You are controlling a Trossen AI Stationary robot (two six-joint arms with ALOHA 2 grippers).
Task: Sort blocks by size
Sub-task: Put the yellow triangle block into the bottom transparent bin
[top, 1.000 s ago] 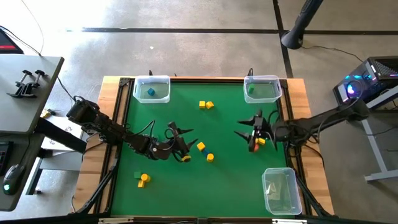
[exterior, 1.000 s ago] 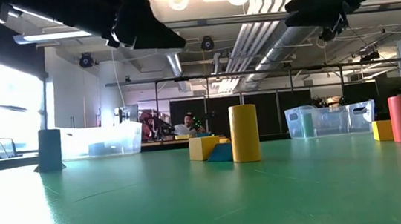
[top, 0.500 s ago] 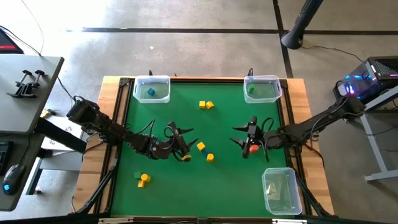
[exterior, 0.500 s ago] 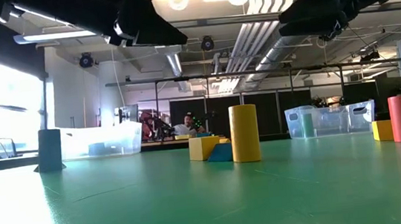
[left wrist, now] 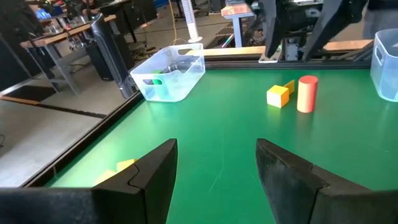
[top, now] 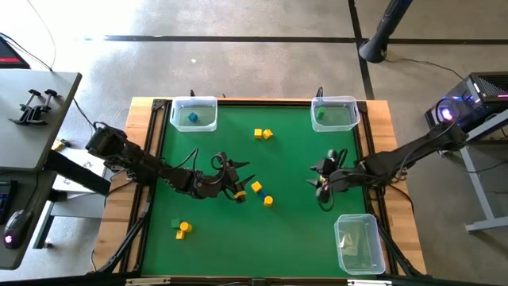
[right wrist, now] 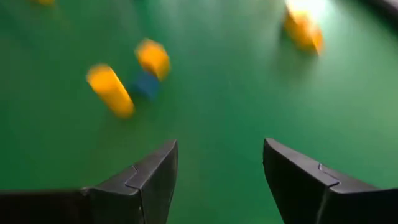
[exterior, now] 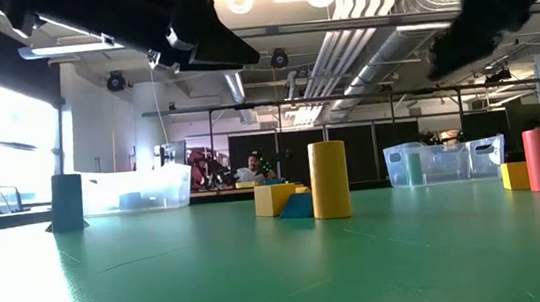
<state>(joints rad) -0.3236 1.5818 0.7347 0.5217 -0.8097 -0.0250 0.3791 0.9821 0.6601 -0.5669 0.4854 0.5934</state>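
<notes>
Both grippers are held open and empty: left gripper (top: 238,176) near the yellow and blue blocks (top: 256,187), right gripper (top: 324,181) above the desk (top: 286,230), ready for picking.

Blurred blocks (right wrist: 111,90) past right claw (right wrist: 217,180)

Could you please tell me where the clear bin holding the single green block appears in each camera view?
High view: the clear bin sits at the table's far right corner.
Low view: it stands right of centre in the background.
Left wrist view: it is in the upper left, by the table's edge.
Right wrist view: not in it.
Shared landmark: the green block inside it, also seen in the left wrist view.
</notes>
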